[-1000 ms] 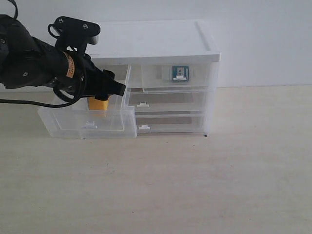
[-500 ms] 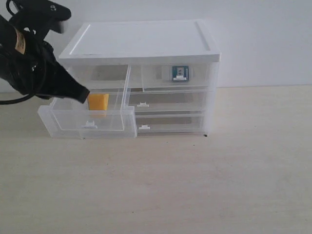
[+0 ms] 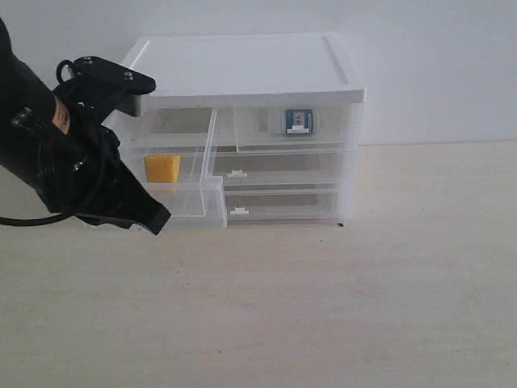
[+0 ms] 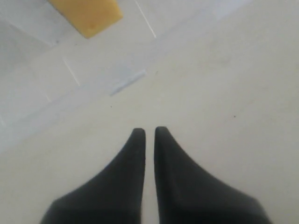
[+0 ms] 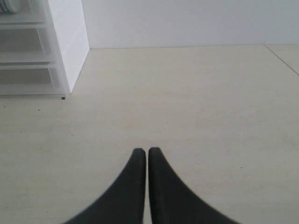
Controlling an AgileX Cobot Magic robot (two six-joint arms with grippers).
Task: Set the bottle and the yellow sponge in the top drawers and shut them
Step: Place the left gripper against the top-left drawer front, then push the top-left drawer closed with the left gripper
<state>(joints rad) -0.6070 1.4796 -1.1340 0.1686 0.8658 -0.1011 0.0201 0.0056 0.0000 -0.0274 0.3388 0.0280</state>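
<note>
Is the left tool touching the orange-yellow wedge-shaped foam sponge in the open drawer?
Apart. In the left wrist view the left tool, shut, sits clear of the orange-yellow foam sponge, pale surface between them.

The bulky, rounded matte black left arm (image 3: 56, 162) bears a small orange label sticker (image 3: 58, 118). A flat black bracket (image 3: 105, 77) with small silver screws (image 3: 127, 74) tops it, and a thin black cable (image 3: 28, 220) trails left. The left gripper (image 4: 149, 133) and the right gripper (image 5: 147, 151) each have two smooth black fingers tapering to narrow tips.
</note>
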